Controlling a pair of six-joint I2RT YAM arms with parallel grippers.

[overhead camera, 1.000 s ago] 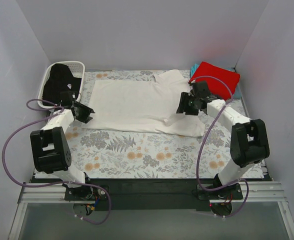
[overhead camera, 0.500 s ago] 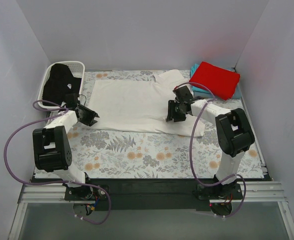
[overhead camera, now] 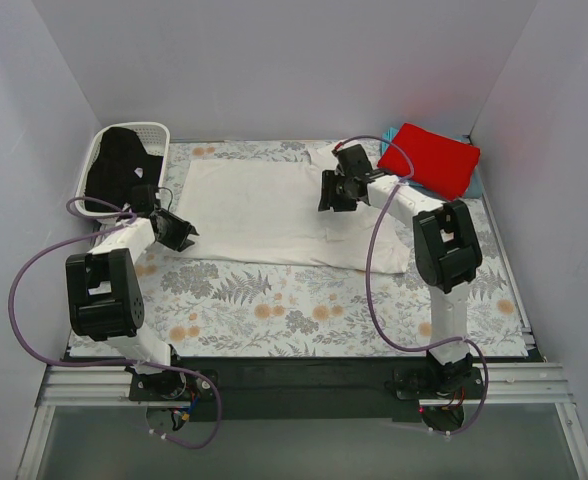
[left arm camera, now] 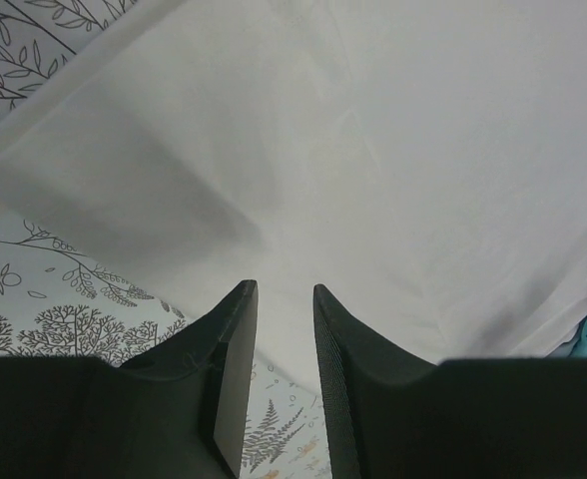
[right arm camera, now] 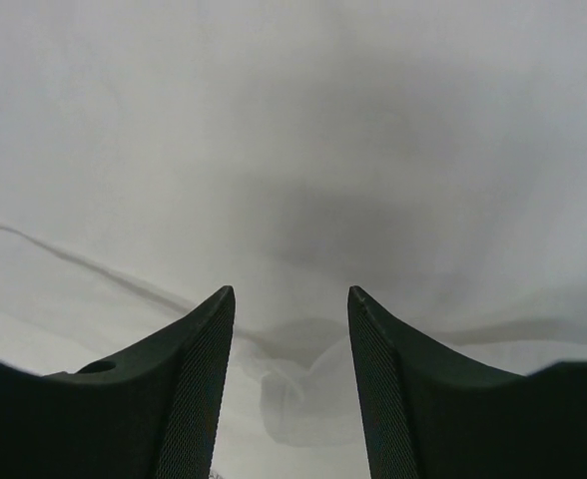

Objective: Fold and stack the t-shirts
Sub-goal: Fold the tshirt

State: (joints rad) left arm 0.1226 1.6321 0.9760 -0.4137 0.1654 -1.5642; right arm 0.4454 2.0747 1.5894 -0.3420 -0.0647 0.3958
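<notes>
Right gripper (overhead camera: 336,190) shifted inward over white t-shirt (overhead camera: 259,205), jaws apart, empty; left gripper (overhead camera: 179,232) at edge, jaws narrow. Prepare fold grasp.

The white t-shirt (overhead camera: 259,205) is soft, smooth cloth with faint creases, the basket (overhead camera: 150,126) is white plastic — and the right gripper (right arm camera: 292,299) has matt black fingers (right arm camera: 196,389) with a tiny bumpy grid on them.
</notes>
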